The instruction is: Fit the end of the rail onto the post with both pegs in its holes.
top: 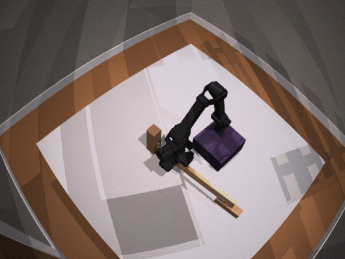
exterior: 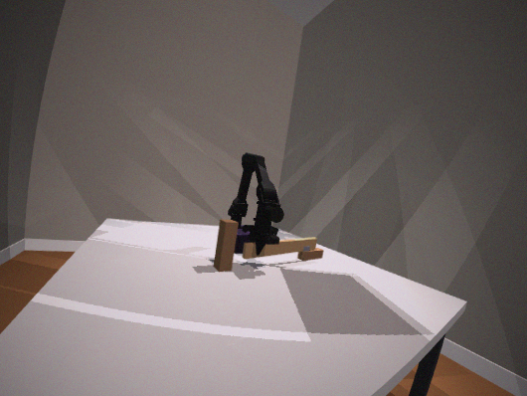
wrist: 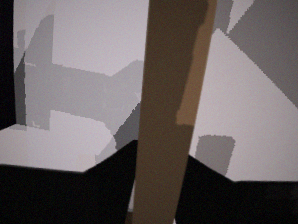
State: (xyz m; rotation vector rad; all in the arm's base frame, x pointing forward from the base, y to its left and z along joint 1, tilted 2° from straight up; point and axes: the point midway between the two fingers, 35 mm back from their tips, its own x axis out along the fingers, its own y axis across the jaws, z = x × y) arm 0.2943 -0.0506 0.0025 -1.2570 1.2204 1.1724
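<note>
The rail (top: 205,182) (exterior: 288,247) (wrist: 170,75) runs from my gripper to the low footboard block (top: 238,212) (exterior: 311,255). Its far end sits at the grey bracket (top: 220,199) (exterior: 306,249). Its near end is a little above the table and lower than the far end, so the rail still tilts. My gripper (top: 178,162) (exterior: 260,250) (wrist: 151,147) is shut on the rail near that end. The post (top: 153,139) (exterior: 226,246) stands upright, with a visible gap to the rail end in the exterior view. The pegs (top: 158,145) show beside my gripper; the rail's holes are hidden.
The purple block (top: 219,144) under the arm's base stands beside the rail, partly hidden behind the arm in the exterior view. The white table (top: 130,104) (exterior: 164,298) carries broad grey shadows. Its edge lies beyond the footboard block.
</note>
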